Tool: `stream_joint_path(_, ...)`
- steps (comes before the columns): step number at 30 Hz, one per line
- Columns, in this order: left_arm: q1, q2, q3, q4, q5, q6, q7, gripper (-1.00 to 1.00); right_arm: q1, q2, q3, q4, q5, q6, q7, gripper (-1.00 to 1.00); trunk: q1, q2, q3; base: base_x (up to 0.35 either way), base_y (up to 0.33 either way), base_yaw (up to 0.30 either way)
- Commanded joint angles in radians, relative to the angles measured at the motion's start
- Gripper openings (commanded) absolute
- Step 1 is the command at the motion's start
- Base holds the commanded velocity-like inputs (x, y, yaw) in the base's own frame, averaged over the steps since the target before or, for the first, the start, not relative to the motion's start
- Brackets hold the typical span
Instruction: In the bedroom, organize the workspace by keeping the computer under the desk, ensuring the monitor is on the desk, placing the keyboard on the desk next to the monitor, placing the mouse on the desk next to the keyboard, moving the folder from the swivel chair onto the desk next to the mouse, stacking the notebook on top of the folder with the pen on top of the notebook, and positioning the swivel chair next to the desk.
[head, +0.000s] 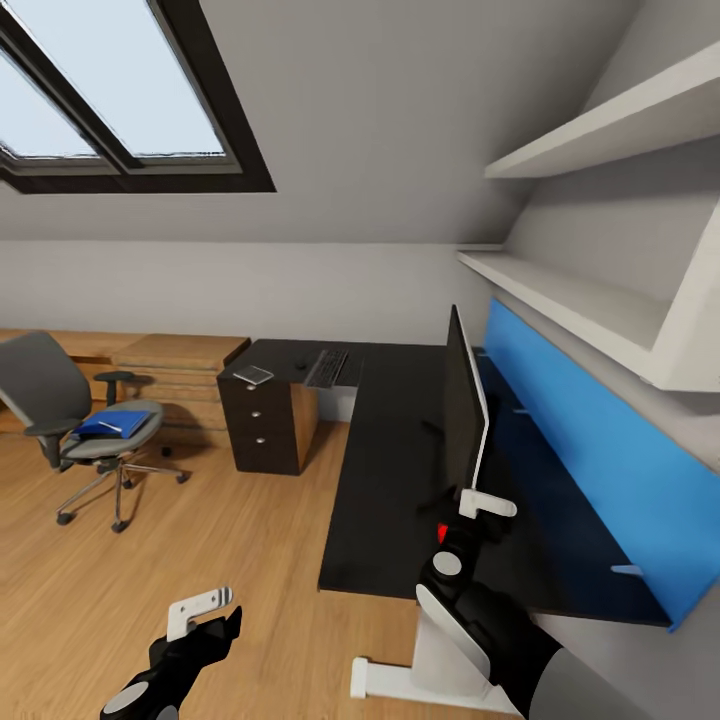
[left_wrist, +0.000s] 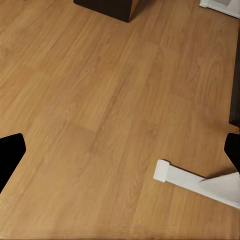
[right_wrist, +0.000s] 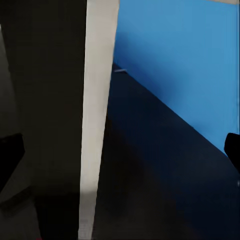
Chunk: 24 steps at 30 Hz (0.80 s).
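The monitor (head: 463, 410) stands edge-on on the black desk (head: 390, 500). My right gripper (head: 478, 505) is open at its lower near corner, and the monitor's white edge (right_wrist: 97, 100) runs between the wide-apart fingers. At the desk's far end lie the keyboard (head: 327, 367), the mouse (head: 301, 362) and the notebook (head: 253, 375). The swivel chair (head: 45, 385) stands at the left, away from the desk, with the blue folder (head: 115, 420) and the white pen (head: 106, 427) on its seat. My left gripper (head: 205, 610) hangs open over bare floor (left_wrist: 110, 110). The computer is out of view.
A blue wall panel (head: 600, 450) runs behind the desk, with white shelves (head: 590, 300) above it. A wooden chest (head: 180, 365) sits against the far wall behind the chair. The desk's white foot (left_wrist: 195, 181) reaches onto the plank floor (head: 200, 540) near my left gripper.
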<state>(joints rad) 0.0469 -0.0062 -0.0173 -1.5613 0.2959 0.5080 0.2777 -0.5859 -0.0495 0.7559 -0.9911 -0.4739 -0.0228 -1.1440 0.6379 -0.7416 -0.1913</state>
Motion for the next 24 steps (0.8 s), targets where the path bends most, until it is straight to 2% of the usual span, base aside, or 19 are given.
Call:
stream_joint_path(1,0.0,0.0,-0.001,-0.002,0.011,0.003,0.009,1.0,-0.002,-0.002,0.005,-0.001,-0.008,-0.002,-0.005,1.0,0.0,-0.001,-0.001,-0.287,0.0,0.0)
stream_joint_path(9,0.0,0.0,-0.001,-0.002,0.009,0.003,0.009,1.0,-0.002,-0.001,0.005,0.001,-0.009,-0.002,0.001,1.0,0.0,-0.001,-0.001,-0.294,-0.082,0.0)
stream_joint_path(19,0.0,0.001,-0.001,-0.002,0.009,0.003,0.009,1.0,-0.002,-0.001,0.005,0.013,-0.009,-0.003,0.004,1.0,0.0,-0.001,-0.001,-0.046,-0.051,0.0)
stream_joint_path(24,-0.001,0.002,-0.001,-0.002,0.009,0.003,0.009,1.0,-0.002,-0.001,0.005,0.017,-0.009,-0.003,0.014,1.0,0.0,-0.001,-0.001,-0.232,-0.003,0.0)
